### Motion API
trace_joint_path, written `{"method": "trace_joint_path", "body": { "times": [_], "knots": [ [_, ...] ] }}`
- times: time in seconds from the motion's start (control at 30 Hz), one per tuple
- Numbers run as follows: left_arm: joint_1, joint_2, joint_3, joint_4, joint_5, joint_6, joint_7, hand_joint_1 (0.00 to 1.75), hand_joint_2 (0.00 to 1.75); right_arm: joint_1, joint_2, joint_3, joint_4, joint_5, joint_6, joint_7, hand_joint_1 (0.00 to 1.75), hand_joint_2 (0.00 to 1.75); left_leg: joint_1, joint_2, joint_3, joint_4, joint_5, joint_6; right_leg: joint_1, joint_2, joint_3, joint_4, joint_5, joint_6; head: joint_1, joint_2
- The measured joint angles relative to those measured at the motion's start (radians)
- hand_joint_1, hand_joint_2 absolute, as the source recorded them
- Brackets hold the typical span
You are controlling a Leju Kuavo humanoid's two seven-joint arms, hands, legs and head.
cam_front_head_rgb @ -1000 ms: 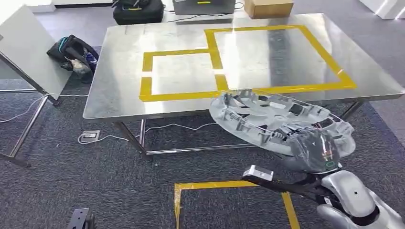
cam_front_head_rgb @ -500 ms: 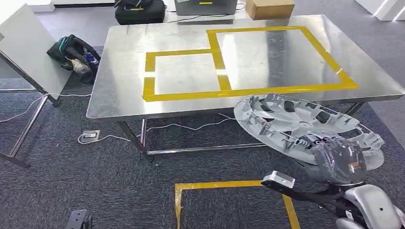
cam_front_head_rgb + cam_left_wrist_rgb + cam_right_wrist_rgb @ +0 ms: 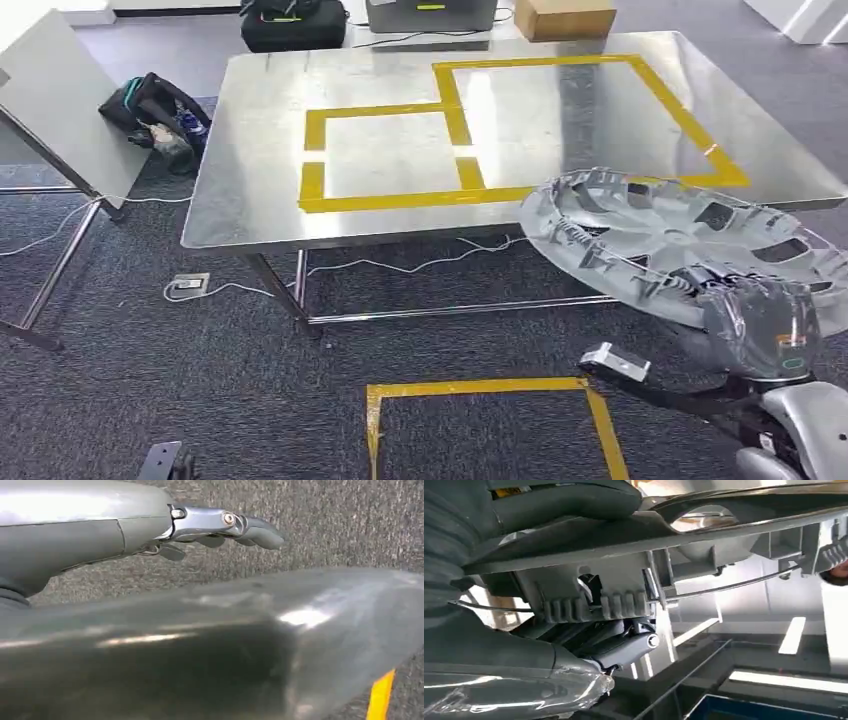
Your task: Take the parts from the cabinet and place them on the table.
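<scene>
Shiny rectangular steel counter point(image 3: 260, 200) on thin metal legs, marked with two adjoining yellow tape rectangles point(image 3: 455, 125), smaller one left, larger right. Dark grey carpet floor point(image 3: 200, 400) below, bearing a yellow tape outline point(image 3: 480, 388), a white cable with socket block point(image 3: 188, 285), a dark bag point(image 3: 150, 105)

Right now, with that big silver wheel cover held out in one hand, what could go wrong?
The right hand grips the wheel cover by one edge only, so it could tip or slip out. The cover is held in the air in front of the table; released here, it would probably fall to the carpet. Its rim might also knock the table edge.
</scene>
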Motion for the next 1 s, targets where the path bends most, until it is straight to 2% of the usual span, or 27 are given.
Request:
{"method": "trace_joint_path", "body": {
  "times": [0.37, 0.8, 1.0],
  "knots": [
    [0.016, -0.006, 0.051, -0.016, -0.028, 0.003, 0.002, 0.00, 0.00, 0.060, -0.008, -0.130, -0.016, 0.010, 0.028, 0.020, 1.75, 1.75, -0.001, 0.000, 0.000, 0.000, 0.000, 0.001, -0.001, 0.000, 0.000, 0.000, 0.000, 0.000, 0.000, 0.000],
    [0.029, -0.015, 0.101, -0.027, -0.024, -0.055, 0.003, 0.00, 0.00, 0.069, -0.008, -0.139, -0.022, 0.012, 0.032, 0.012, 1.75, 1.75, -0.001, 0.000, 0.000, 0.000, 0.000, 0.002, -0.001, 0.000, 0.000, 0.000, 0.000, 0.000, 0.000, 0.000],
    [0.037, -0.019, 0.131, -0.031, -0.058, -0.067, 0.015, 0.00, 0.00, 0.072, -0.008, -0.139, -0.022, 0.005, 0.034, 0.008, 1.75, 1.75, -0.011, 0.000, 0.000, 0.005, -0.012, 0.022, -0.011, 0.000, 0.003, -0.003, -0.002, 0.012, 0.000, 0.000]
  ]
}}
